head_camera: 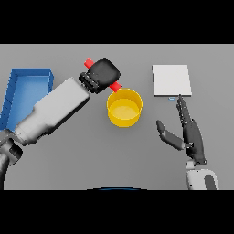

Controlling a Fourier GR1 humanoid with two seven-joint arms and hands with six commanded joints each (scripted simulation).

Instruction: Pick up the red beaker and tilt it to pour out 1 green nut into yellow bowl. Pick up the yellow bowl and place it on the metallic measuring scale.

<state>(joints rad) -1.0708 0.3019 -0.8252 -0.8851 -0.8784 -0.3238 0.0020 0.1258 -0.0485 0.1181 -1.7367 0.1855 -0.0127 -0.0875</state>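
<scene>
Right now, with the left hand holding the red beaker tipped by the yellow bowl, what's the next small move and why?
Probably tip the red beaker slightly further. The left hand grips it lying nearly flat, with its lower end at the yellow bowl rim, and no green nut shows inside the bowl. The right hand rests open beside the metallic scale.

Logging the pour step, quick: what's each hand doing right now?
Left hand: shut on the red beaker, tilted over the yellow bowl.
Right hand: open, holding nothing, near the metallic scale.
</scene>
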